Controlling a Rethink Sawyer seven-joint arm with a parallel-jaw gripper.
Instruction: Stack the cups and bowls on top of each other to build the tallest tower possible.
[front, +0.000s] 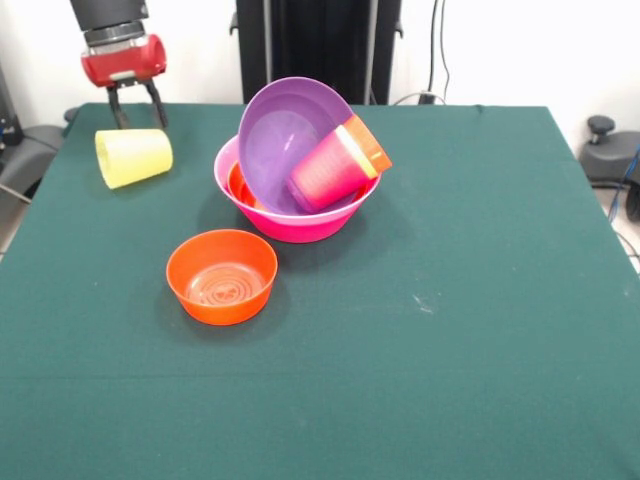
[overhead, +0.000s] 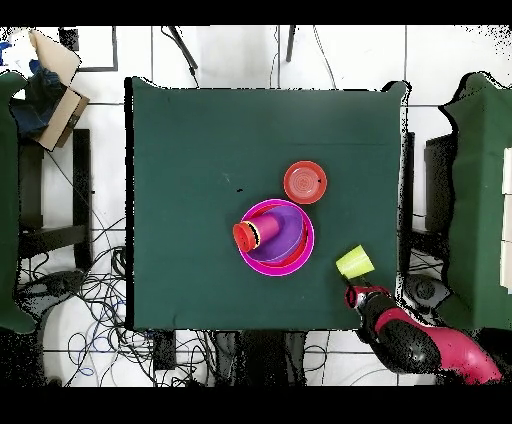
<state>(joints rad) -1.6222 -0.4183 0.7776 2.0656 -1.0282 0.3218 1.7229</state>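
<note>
The tower's base, a big pink bowl (front: 300, 225), stands left of the table's middle. A wide purple bowl (front: 275, 140) leans tilted inside it, and an orange bowl's rim (front: 238, 185) shows beneath. Nested cups (front: 335, 165) lie on their side in the purple bowl: magenta outside, with yellow and orange rims showing. A yellow cup (front: 133, 157) lies on its side at the far left. My gripper (front: 138, 112) is open and empty just behind it. In the overhead view the gripper (overhead: 357, 295) is beside the yellow cup (overhead: 354, 262), near the pink bowl (overhead: 276, 268).
A small orange bowl (front: 222, 276) stands upright in front of the pink bowl; it also shows in the overhead view (overhead: 305, 182). The green table (front: 480, 300) stretches right and forward. Cardboard boxes (overhead: 50, 80) and cables lie on the floor beside it.
</note>
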